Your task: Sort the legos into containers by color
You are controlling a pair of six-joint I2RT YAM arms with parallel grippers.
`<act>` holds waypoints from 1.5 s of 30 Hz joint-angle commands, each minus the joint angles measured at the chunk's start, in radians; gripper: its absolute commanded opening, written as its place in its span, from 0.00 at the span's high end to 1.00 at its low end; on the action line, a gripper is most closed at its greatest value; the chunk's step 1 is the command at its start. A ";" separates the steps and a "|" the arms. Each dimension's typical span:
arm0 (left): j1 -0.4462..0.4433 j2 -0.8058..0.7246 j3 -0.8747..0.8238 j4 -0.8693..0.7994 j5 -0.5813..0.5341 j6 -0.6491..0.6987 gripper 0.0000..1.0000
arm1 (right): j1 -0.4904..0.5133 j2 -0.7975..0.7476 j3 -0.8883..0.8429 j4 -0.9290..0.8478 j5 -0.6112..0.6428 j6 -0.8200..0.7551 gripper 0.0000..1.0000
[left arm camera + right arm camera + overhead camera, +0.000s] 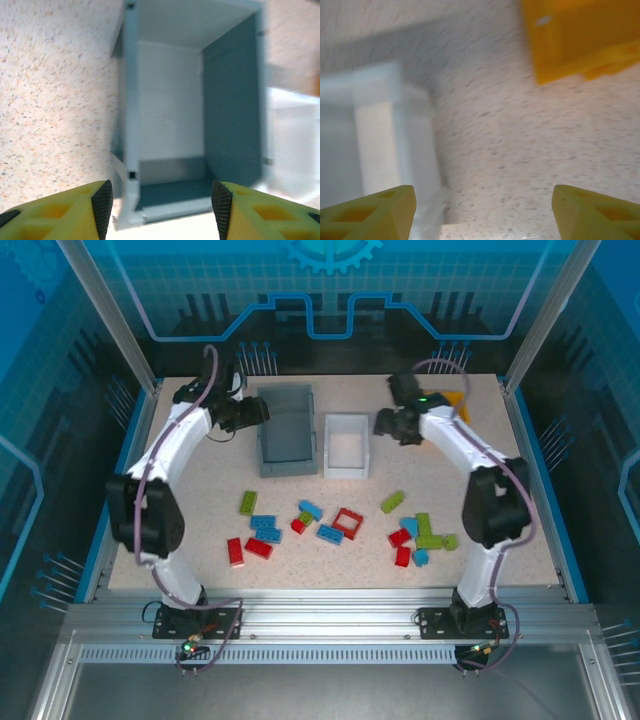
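In the upper left of the top view, the left gripper (161,205) is at the left wall of the grey bin (288,435). Its fingers stand apart and hold nothing. In the upper right, the right gripper (482,210) is between the white bin (347,422) and the orange bin (457,400); its fingers are also apart, with nothing between them. The legos (264,524), red, blue and green, lie scattered on the table (330,570) in the lower middle, apart from the bins.

speckled table (330,570), blue enclosure walls (330,280)
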 commanded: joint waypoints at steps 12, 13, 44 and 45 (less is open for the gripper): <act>-0.554 -0.474 -0.581 0.632 -0.027 -0.229 0.35 | -0.343 0.135 -0.040 0.220 -0.293 0.453 0.23; -0.591 -0.483 -0.607 0.657 -0.049 -0.240 0.35 | -0.344 0.161 -0.011 0.207 -0.295 0.457 0.23; -0.780 -0.579 -0.775 0.652 -0.131 -0.304 0.35 | -0.354 0.342 0.185 0.199 -0.310 0.548 0.21; -0.780 -0.579 -0.776 0.652 -0.131 -0.304 0.36 | -0.355 0.357 0.202 0.186 -0.307 0.550 0.23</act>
